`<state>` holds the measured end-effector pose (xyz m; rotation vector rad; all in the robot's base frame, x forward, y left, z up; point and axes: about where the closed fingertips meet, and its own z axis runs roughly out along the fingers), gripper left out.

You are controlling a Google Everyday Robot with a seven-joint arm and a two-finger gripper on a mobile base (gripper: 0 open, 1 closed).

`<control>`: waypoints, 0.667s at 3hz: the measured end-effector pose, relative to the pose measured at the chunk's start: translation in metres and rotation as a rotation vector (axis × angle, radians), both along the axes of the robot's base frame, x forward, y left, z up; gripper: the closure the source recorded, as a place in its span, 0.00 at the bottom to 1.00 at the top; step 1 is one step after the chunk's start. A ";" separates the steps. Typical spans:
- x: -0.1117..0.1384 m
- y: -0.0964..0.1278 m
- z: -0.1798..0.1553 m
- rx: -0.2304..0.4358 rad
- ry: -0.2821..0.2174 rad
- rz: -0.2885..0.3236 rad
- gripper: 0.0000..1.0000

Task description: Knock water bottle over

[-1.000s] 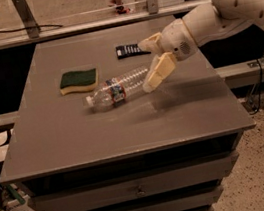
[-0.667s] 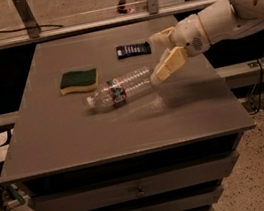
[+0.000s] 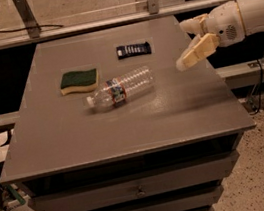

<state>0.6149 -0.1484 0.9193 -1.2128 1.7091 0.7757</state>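
Lying flat on the desk (image 3: 126, 129), the water bottle (image 3: 121, 89) points its cap leftward. End effector (image 3: 183, 45) hovers well right, jaws apart, empty.

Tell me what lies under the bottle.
Only the table, where the bottle lies on its side; the contact strip is covered. The end effector hangs apart, at the right edge.

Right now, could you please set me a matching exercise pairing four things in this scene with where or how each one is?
Things: 1 water bottle; 2 green sponge; 3 black flat object; 4 gripper.
Places: A in the air at the table's right edge, fingers apart; B lying on its side, mid-table; C near the far edge; D flat, just behind the bottle's cap.
Pairs: 1-B, 2-D, 3-C, 4-A.
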 end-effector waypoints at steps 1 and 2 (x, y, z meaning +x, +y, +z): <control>-0.011 -0.035 0.006 0.032 0.009 -0.077 0.00; -0.013 -0.040 0.007 0.034 0.010 -0.084 0.00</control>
